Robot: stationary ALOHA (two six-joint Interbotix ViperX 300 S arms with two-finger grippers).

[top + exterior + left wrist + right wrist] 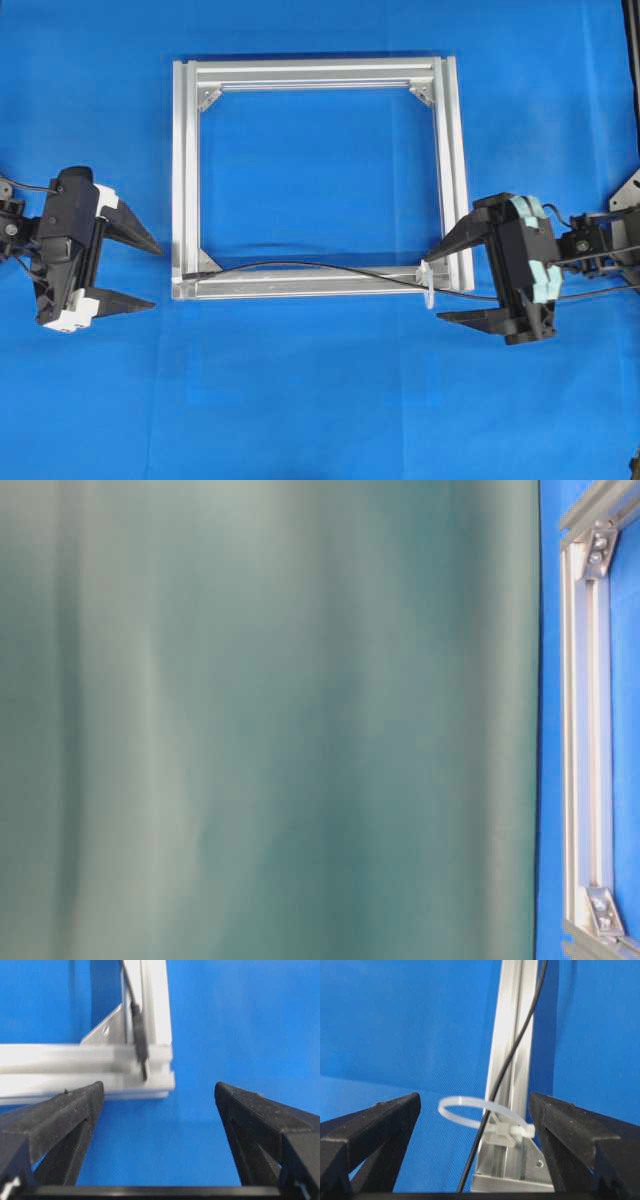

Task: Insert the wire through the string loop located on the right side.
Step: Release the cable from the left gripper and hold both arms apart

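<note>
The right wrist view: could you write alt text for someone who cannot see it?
A thin black wire passes through a small white string loop fixed to a silver aluminium frame on a blue surface. The open right gripper frames the loop, holding nothing.

The wire point(300, 266) was long, thin and black. It lay along the near bar of the silver frame point(320, 75), from the near left corner over to the right. Its small, thicker plug tip point(142, 1057) rested on that left corner. The string loop point(470, 1112) was a tiny, see-through white ring (it looked like a thin plastic tie). It stuck out from the near right corner of the frame. The wire ran right through the loop and carried on past it.
</note>
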